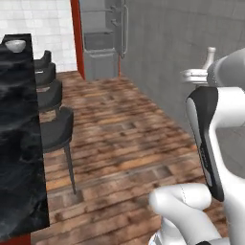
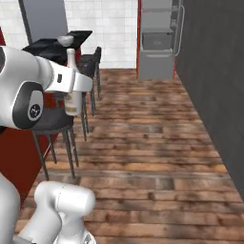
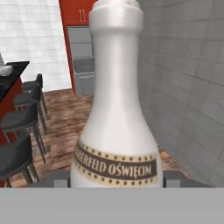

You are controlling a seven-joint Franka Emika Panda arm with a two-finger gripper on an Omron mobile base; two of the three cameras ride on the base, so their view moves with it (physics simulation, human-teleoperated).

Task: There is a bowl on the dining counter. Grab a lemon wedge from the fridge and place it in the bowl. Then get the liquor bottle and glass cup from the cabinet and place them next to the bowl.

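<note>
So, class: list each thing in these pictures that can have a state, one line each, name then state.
Liquor bottle: upright, held in the tool, off the floor.
Tool: closed on the liquor bottle.
Fridge: door open, shelves showing.
Bowl: upright on the dining counter; contents too small to tell.
Stools: standing along the counter.

The black marble dining counter (image 1: 19, 143) carries a white bowl (image 1: 15, 45) at its far end
</note>
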